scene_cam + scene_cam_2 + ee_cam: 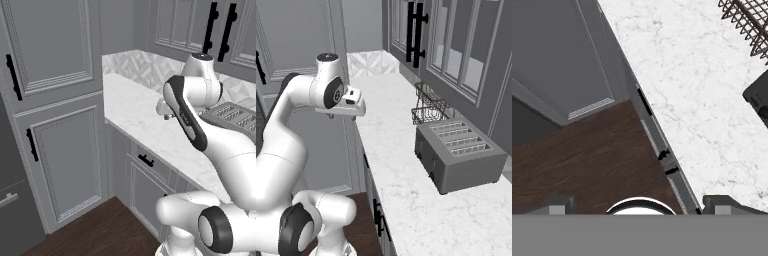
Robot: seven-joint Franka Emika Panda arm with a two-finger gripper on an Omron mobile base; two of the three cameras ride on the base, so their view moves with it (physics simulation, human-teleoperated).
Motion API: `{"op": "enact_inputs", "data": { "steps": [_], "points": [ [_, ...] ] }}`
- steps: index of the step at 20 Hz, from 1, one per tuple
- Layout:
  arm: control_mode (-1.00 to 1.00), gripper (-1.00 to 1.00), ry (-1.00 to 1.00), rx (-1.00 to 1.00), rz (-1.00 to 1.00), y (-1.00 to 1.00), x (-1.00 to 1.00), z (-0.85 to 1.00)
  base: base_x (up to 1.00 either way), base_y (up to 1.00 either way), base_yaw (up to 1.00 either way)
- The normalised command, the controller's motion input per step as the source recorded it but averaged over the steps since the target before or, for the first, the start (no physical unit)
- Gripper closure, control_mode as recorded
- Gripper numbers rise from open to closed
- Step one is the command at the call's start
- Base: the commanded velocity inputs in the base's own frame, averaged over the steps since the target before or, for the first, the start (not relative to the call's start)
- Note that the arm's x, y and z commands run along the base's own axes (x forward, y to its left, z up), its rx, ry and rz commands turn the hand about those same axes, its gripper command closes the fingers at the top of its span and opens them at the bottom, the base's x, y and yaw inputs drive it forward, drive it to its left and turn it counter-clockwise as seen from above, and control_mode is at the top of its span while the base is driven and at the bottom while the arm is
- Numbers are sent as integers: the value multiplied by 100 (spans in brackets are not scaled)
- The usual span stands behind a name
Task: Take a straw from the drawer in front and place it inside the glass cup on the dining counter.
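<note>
A: Gripper [641,204] state?

B: Wide open. One fingertip [558,204] at each lower corner of the hand view, far apart, nothing between them.

A: Position?

B: High, pointing down. Hangs above the counter [135,115] edge, over the line where marble meets floor [587,160]. Touching nothing.

A: Drawer [150,162]?

B: Shut. Sits just under the counter edge, flush with the neighbouring fronts, black bar handle [146,160] lying level across its panel. Seen almost edge-on in the hand view, as a narrow grey strip between marble and dark wood floor. Below the gripper and well apart from it.

A: Contents?

B: Hidden behind the closed front. Cannot tell.

A: Anything else on the counter?

B: Grey four-slot toaster [458,155] towards the near right end in the right base view. Dark wire basket [428,107] just behind it, against the wall cabinets. Both off to the side of the gripper, well apart from it.

A: Left of the drawer?

B: Tall grey cabinet doors [65,160], shut, black upright handles.
</note>
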Motion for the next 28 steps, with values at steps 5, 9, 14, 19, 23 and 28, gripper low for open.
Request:
{"op": "enact_inputs", "data": {
  "steps": [5, 9, 14, 19, 23, 28],
  "points": [
    [-100, -100, 0, 1, 21, -2, -2, 0, 0, 0, 0],
    [-100, -100, 0, -14, 7, 85, 0, -1, 0, 0, 0],
    [-100, -100, 0, -27, 1, 100, 0, -13, 0, 0, 0],
    [-100, -100, 0, -31, 0, 99, 0, -34, 0, 0, 0],
    [-100, -100, 0, -32, 0, 79, 3, -49, 0, 0, 0],
    [-100, -100, 1, -31, 0, 53, 13, -57, 0, 0, 0]
  ]
}}
